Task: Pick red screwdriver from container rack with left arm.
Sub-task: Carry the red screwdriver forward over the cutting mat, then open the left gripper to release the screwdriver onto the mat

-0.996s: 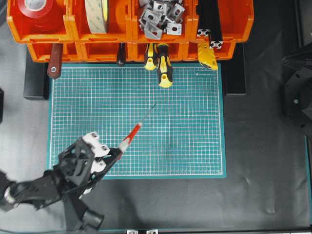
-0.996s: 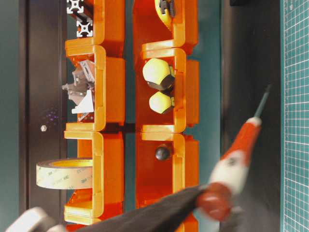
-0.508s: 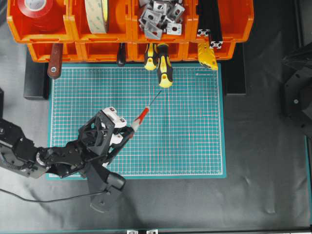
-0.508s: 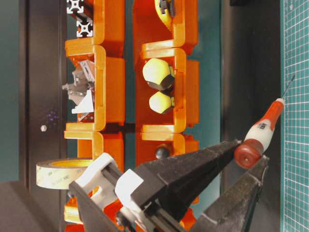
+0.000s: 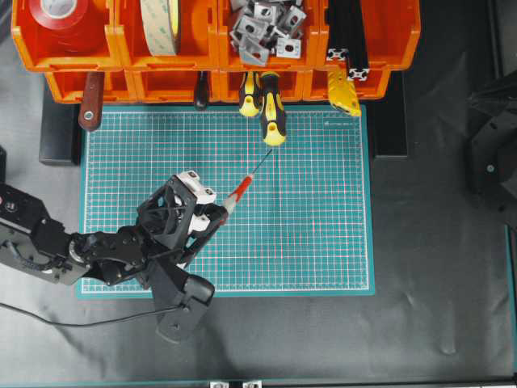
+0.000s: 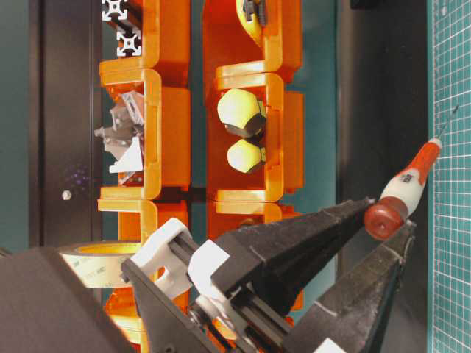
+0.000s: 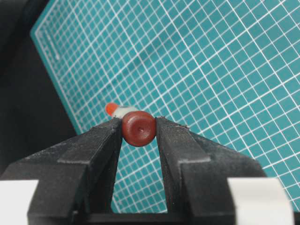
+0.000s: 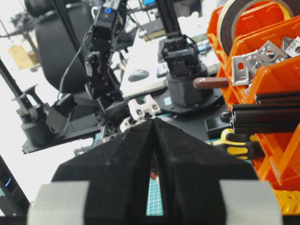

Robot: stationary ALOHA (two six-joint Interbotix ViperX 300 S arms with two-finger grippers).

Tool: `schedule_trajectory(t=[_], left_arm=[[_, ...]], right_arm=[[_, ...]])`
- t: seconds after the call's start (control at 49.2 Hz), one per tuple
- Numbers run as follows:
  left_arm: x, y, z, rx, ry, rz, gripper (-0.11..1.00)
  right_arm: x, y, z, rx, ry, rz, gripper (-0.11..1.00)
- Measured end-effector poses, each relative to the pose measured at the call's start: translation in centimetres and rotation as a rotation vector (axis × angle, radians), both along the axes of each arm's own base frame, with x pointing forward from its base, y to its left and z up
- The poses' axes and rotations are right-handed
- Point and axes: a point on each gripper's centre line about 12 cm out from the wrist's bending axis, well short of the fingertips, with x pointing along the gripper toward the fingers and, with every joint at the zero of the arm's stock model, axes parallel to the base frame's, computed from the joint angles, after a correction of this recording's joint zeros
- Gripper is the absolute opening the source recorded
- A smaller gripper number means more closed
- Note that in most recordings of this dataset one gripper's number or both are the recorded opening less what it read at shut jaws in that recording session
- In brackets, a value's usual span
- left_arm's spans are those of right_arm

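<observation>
Because our left hand (image 7: 138,129) is clamped on the round butt end of the red screwdriver (image 5: 240,190), the tool sticks straight out ahead of the fingers (image 7: 93,150) like a pointer, its thin shaft aimed toward the orange rack (image 5: 371,36). We hold it by the very end, which we judge is simply where the handle was reachable while it sat in a bin; the grip is narrow, with the two pads pressed on either side of the cap and nothing else supporting it. That leaves the long part free, so a knock on the tip could swing or slip it.

We carry the screwdriver clear of the rack and above the green cutting mat (image 5: 323,242), with its tip close to the end of the yellow-and-black screwdriver (image 5: 272,113) that hangs out of the lower row. From the low side view the tool tilts down toward the mat, touching nothing but our pads.

Our right hand (image 8: 154,136) waits well off to the side with its fingers pressed together, empty, since this job belongs to the left arm alone.
</observation>
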Motion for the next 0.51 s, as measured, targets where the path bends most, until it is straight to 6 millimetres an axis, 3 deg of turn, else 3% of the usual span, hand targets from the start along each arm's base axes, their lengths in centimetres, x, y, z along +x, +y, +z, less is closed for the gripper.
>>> schedule_trajectory(t=[0.285,0.508], left_arm=[[0.25,-0.13,-0.08,-0.023,-0.011,-0.014,0.27],[0.45,-0.28,-0.08,-0.049,-0.023,-0.03,0.83]], right_arm=[[0.0,0.0,0.0,0.0,0.0,0.0,-0.01],[0.0,0.0,-0.05,0.001,0.005,0.0,-0.01]])
